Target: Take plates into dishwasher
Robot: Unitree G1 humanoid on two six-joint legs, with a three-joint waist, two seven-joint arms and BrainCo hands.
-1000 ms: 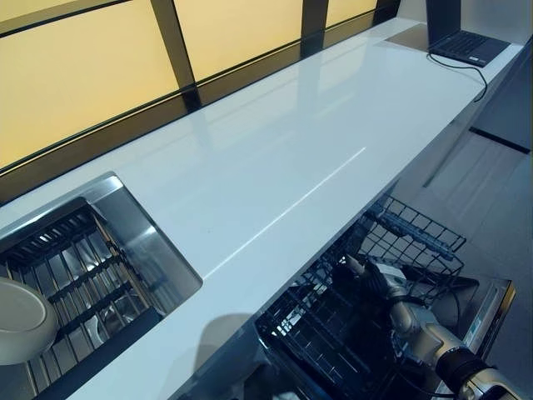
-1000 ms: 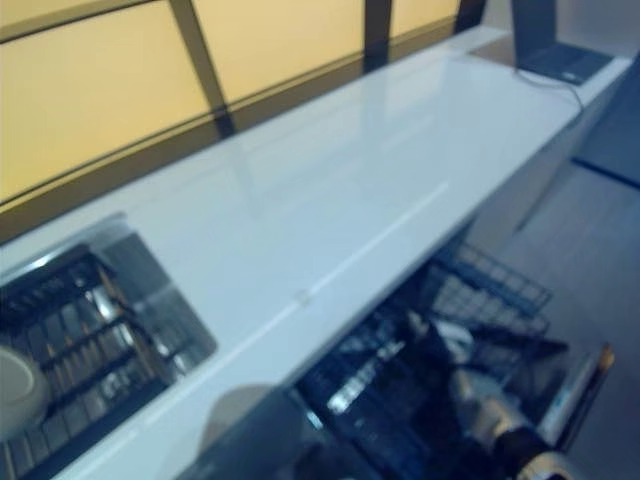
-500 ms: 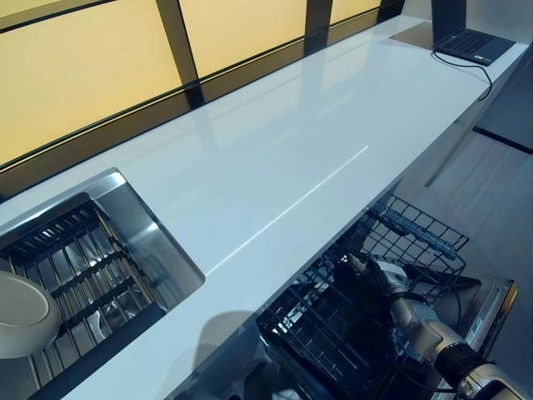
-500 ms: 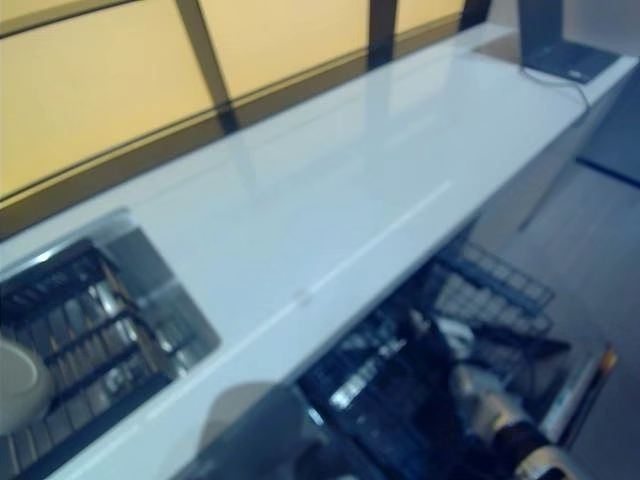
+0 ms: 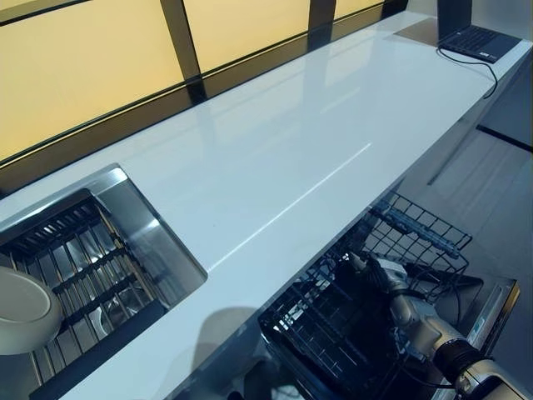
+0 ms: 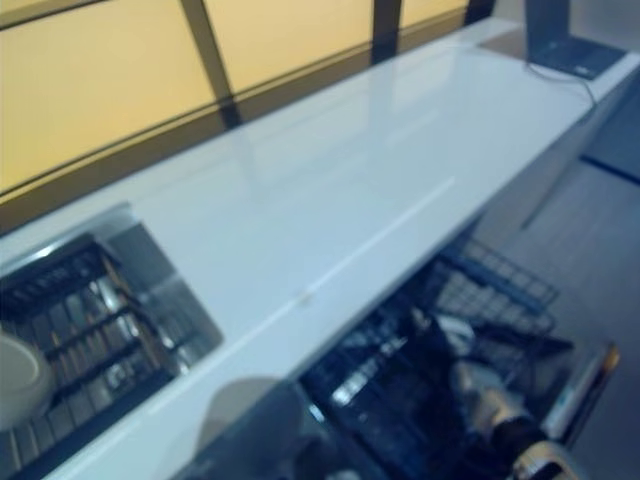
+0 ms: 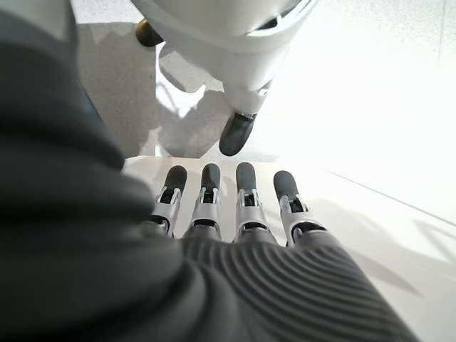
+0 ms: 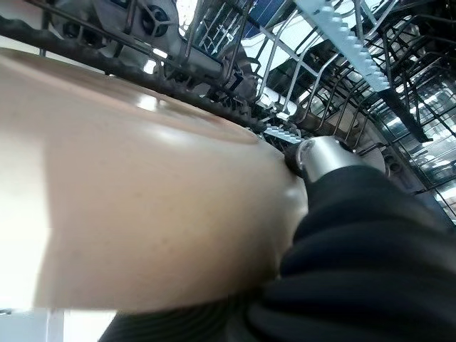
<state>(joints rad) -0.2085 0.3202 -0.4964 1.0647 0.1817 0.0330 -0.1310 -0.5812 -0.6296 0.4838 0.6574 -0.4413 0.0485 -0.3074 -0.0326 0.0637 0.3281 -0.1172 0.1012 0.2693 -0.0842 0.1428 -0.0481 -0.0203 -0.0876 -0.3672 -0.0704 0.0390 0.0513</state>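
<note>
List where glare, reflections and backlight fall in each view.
Left eye view: the window frames mirror as dark bands on the glossy white counter, and a thin bright streak crosses it. Left wrist view: strong light washes out the floor beyond the left hand. Right wrist view: a small highlight sits on the plate, with the rack backlit behind it.
</note>
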